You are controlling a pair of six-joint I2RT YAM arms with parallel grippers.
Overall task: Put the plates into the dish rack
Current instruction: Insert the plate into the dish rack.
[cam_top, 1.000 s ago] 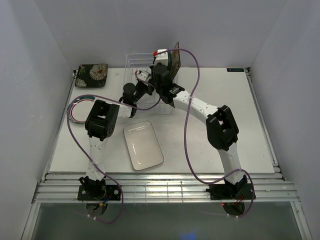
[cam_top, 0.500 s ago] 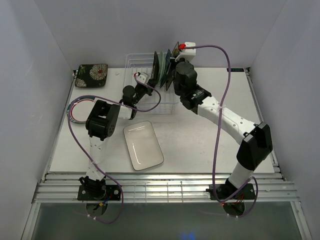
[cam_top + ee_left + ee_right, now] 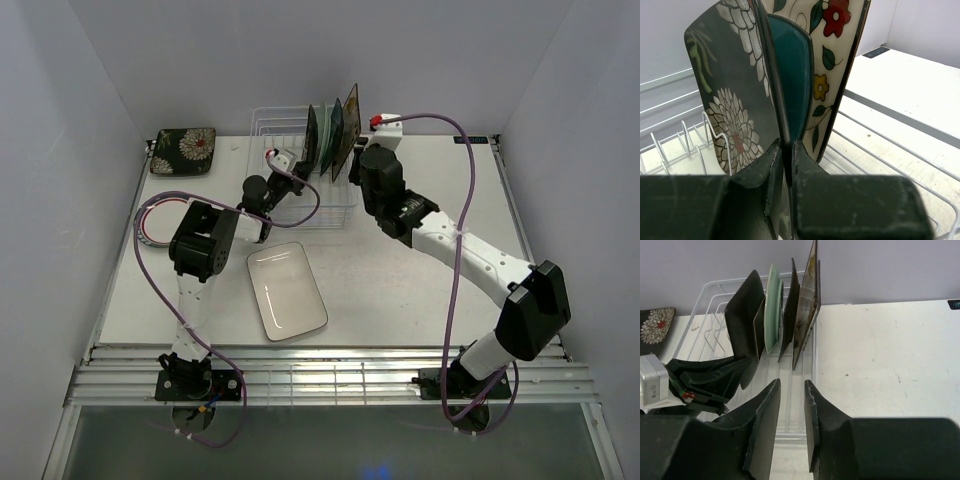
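As the left gripper is clamped on the rim of a dark floral plate in the dish rack, prob. steadying it upright betw. prongs, the right gripper hangs at the rack's right side, jaws apart w/ nothing in them. Not yet loaded: white rect. plate flat in front of the rack, 2nd dark plate left of it.
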